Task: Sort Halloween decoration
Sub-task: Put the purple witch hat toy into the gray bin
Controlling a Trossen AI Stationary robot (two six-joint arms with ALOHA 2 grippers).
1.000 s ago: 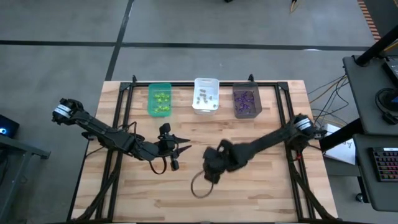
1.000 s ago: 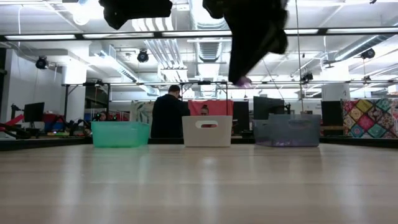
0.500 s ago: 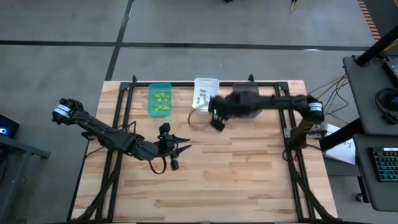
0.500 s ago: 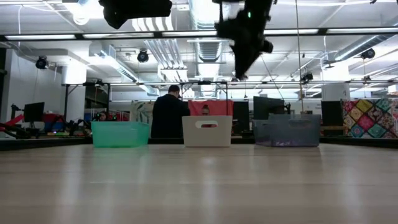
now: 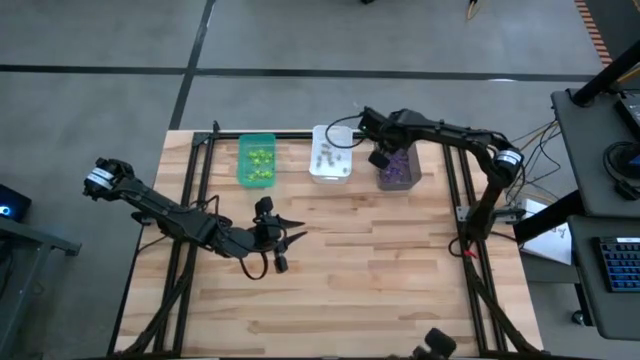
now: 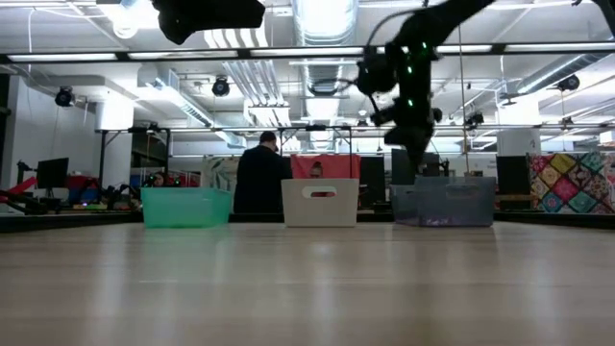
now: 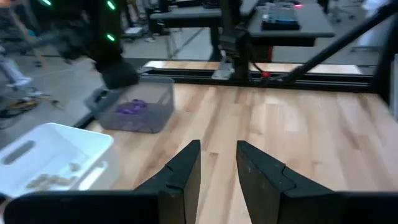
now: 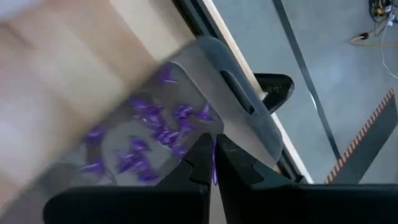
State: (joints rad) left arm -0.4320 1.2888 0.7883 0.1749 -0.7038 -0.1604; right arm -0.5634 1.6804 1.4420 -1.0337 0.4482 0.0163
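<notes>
Three bins stand in a row at the table's far edge: green with yellow-green decorations, white with greyish ones, dark grey with purple ones. My right gripper hangs above the dark grey bin's left side, shut on a purple decoration. It also shows in the low view. My left gripper waits over the table's middle left. It is open, with nothing between its fingers. My right gripper pinches a purple decoration between its two fingers. Only a thin purple sliver shows in the slit between them. The fingers slant down from above. The piece is lifted clear, above the dark grey bin.
A black frame runs around the table behind the bins and along both sides. Bare wood lies in front of the bins. A person stands in the room beyond the far edge.
My right gripper has swung from the table's middle toward the far edge, past the white bin, then right to above the dark grey bin. It has stayed shut and turned as it went.
</notes>
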